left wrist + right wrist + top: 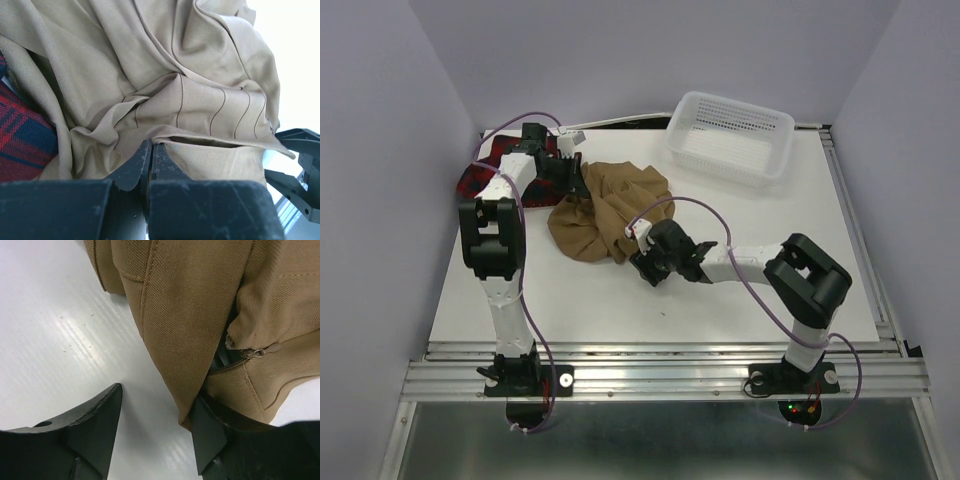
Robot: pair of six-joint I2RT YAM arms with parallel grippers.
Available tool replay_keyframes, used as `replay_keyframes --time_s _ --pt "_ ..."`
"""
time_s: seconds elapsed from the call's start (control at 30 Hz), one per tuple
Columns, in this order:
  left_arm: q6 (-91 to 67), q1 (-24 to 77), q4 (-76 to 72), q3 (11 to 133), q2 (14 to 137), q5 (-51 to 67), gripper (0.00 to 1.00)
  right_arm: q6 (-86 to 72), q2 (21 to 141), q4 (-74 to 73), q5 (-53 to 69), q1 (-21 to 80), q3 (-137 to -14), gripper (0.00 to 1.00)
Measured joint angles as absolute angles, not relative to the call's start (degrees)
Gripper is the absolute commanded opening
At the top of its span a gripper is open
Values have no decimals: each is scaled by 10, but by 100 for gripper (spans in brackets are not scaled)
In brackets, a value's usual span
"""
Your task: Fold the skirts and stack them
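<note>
Beside the tan skirt [610, 215], the plaid skirt [472, 183] lies partly hidden.

The tan skirt [200, 100] is found to be a matt woven twill with a fine diagonal rib, stitched in curved rows and heavily creased. A zip [257, 352] with a small metal pull is noted at its edge. The plaid skirt [20, 135] is recorded as a softer, slightly napped cloth. The table [60, 325] is a smooth white board with a soft sheen and faint parallel streaks. The fingers [95, 425] of the right gripper [157, 400] are of matt black plastic, scuffed at the edges; those of the left gripper [151, 150] are finely scratched. The basket [730, 135] is of white perforated plastic. The front rail [660, 375] is of bare ribbed metal.
</note>
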State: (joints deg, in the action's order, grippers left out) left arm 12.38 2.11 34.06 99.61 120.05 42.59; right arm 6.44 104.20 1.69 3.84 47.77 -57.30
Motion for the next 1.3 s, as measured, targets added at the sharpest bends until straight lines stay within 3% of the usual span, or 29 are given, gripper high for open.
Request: replay_keyframes --time_s 0.07,0.1,0.3,0.53,0.7,1.0,1.3 --pt "125 21 341 996 1200 424 0 64 1040 37 11 480 -561 49" --pt "126 21 341 996 1200 424 0 63 1038 43 3 481 -557 39" --pt "140 17 354 1002 1200 426 0 69 1031 57 -33 475 -543 1" --pt "192 4 414 1033 1191 448 0 113 1014 61 -69 408 -532 1" --pt "273 8 471 1046 1136 454 0 202 889 -6 -63 370 -544 1" --pt "414 12 440 1059 876 459 0 414 753 -112 -60 353 -718 1" --pt "430 15 256 873 638 462 0 559 767 -181 -66 353 -894 1"
